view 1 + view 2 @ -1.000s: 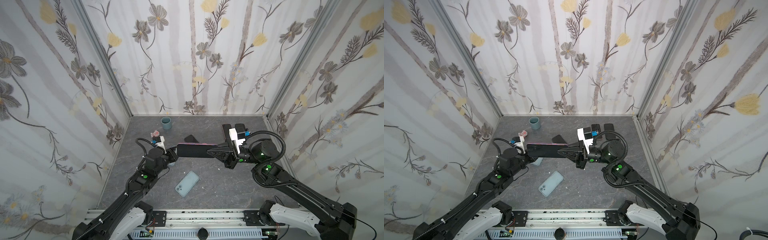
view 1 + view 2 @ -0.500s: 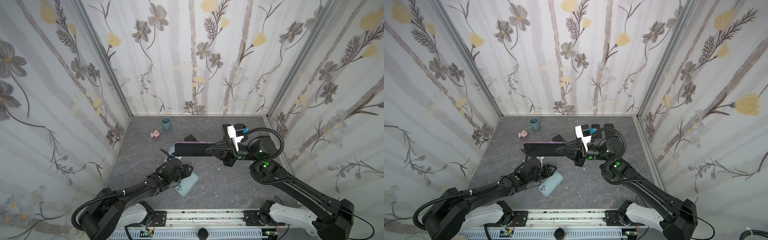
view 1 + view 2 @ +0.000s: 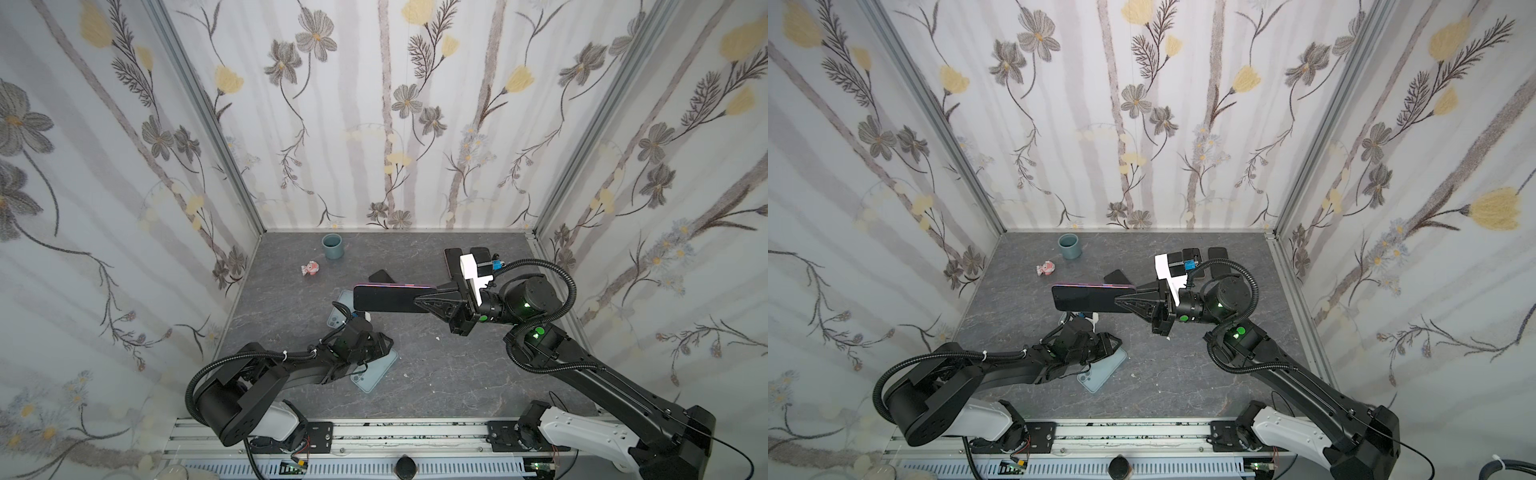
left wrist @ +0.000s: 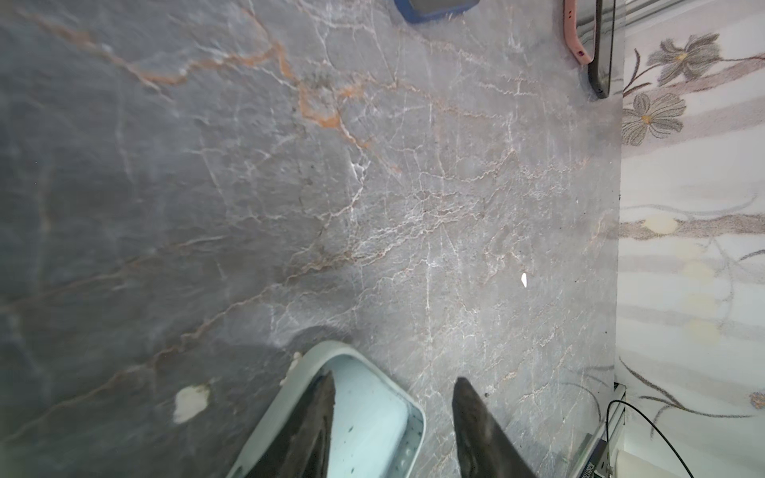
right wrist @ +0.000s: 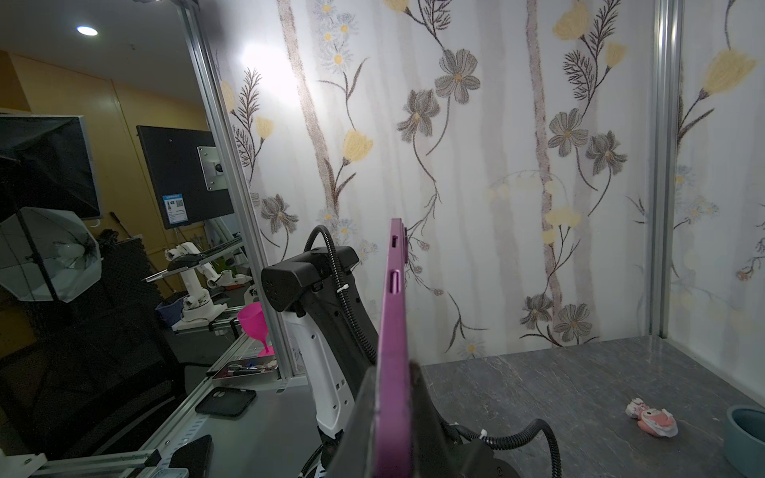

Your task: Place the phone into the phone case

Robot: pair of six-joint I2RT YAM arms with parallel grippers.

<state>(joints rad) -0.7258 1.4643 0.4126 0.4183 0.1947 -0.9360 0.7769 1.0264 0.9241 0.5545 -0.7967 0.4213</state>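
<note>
The right gripper [image 3: 420,300] is clamped on one short end of the purple phone [image 3: 384,298]. The phone is carried with its long axis horizontal, clear of the table [image 3: 457,382], above the light-blue phone case [image 3: 376,372] and on its far side. The phone case lies flat, hollow side up. The left gripper [image 4: 395,378] sits low over the case, jaws parted: one finger [image 4: 318,418] inside a corner, the other outside the rim. Contact with the case cannot be confirmed.
</note>
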